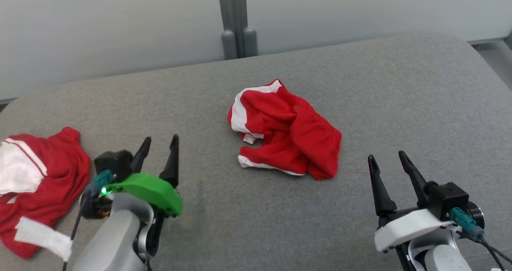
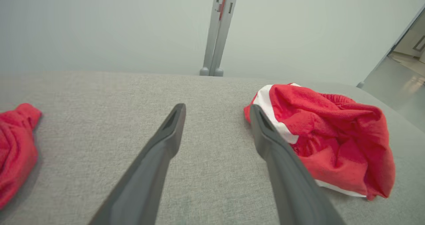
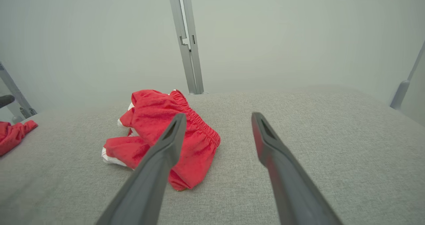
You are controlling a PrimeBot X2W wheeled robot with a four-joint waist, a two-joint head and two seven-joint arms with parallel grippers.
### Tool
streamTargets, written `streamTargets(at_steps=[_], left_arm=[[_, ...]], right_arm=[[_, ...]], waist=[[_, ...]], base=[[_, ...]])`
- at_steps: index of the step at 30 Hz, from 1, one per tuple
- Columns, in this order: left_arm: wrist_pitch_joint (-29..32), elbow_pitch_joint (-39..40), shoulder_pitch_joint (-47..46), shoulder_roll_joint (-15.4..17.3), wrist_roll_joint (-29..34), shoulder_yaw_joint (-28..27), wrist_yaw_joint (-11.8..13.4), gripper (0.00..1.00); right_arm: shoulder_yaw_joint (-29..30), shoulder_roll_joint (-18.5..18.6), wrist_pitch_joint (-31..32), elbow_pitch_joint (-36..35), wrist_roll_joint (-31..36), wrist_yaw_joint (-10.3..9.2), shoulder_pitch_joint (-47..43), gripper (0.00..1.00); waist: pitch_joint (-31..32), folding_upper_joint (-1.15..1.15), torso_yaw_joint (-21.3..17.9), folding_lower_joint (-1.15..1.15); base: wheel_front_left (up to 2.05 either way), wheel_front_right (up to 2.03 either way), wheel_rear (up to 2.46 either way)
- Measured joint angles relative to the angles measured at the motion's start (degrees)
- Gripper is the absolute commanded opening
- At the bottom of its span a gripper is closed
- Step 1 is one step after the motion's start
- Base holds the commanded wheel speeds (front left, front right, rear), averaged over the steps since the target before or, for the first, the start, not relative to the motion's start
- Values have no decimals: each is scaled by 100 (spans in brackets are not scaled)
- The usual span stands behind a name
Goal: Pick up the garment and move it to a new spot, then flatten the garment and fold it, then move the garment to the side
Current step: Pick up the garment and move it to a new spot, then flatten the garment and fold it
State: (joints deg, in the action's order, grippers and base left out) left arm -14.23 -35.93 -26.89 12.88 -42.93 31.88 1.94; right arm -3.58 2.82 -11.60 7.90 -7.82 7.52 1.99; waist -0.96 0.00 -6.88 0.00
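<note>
One jersey (image 1: pixel 44 183) is lying crumpled on the grey table (image 1: pixel 400 83), just to the left of the left tool (image 1: pixel 161 139), with its white sleeve and white tag showing. A second, smaller red-and-white cloth (image 1: pixel 288 135) is sitting bunched ahead of the two tools, between their lines of reach. The right tool (image 1: pixel 386 155) is sitting well apart from the jersey. Both tools are pointing forward over the table, each with its two fingers spread wide and gripping nothing.
</note>
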Motion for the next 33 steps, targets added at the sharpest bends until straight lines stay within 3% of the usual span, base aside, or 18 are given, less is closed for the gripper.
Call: streamTargets(at_steps=[5, 13, 21, 25, 33], left_arm=[[-74, 964, 884, 355, 115, -637, 172, 100], [-90, 2083, 2033, 446, 866, -1298, 235, 100], [-90, 2566, 2663, 368, 1354, -1617, -7, 100], [-90, 2553, 2765, 293, 1463, -1792, -198, 100], [-90, 2391, 2782, 118, 1586, -1939, -353, 100]], right_arm=[[154, -2, 42, -21, 35, 0, -85, 100], [350, -2, 66, 99, 83, 0, -197, 100], [483, -3, 68, 376, 52, 0, -322, 100], [488, -2, 67, 458, 42, 0, -352, 100], [430, -1, 77, 526, 1, 0, -333, 100]], waist=[[117, 0, 332, 0], [295, 0, 733, 0], [498, 0, 967, 0], [551, 0, 1015, 0], [534, 0, 972, 0]], base=[[0, 0, 0], [0, 0, 0], [0, 0, 0], [0, 0, 0], [0, 0, 0]])
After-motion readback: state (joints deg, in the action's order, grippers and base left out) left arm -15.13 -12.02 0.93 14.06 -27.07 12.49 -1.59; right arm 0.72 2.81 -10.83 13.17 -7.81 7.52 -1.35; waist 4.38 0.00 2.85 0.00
